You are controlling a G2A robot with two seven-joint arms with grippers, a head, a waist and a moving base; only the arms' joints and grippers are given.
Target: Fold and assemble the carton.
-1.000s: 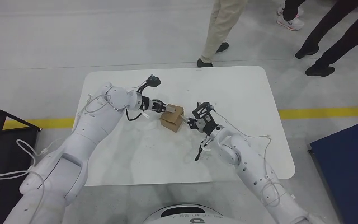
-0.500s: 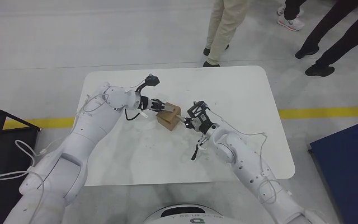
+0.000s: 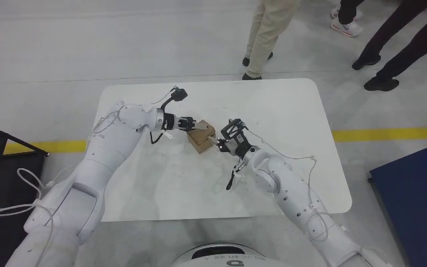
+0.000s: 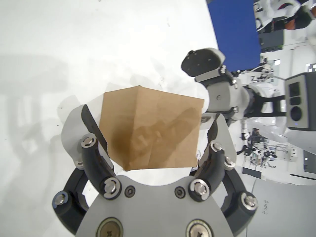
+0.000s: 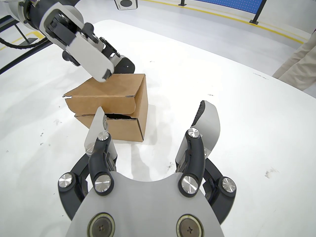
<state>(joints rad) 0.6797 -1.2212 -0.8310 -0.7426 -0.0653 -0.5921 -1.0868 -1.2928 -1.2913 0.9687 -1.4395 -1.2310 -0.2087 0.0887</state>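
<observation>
A small brown carton (image 3: 202, 136) stands near the middle of the white table (image 3: 293, 113). Its lid flap (image 5: 106, 103) is folded down over the side facing my right gripper, with a dark gap under the flap. My left gripper (image 3: 189, 124) is open and straddles a far upper corner of the carton (image 4: 150, 134), its pads (image 4: 92, 124) close against two sides. My right gripper (image 5: 153, 110) is open and low on the other side of the box. One of its fingertips (image 5: 100, 117) sits at the gap below the flap; the other hangs free over the table.
Several people's legs (image 3: 267, 33) stand on the floor beyond the table's far edge. A blue panel (image 3: 407, 193) is on the floor at the right, and a dark frame (image 3: 13, 160) at the left. Bare tabletop lies around the carton on all sides.
The carton and both grippers have shifted a little to the left. My right gripper has closed in on the carton's flap side.
</observation>
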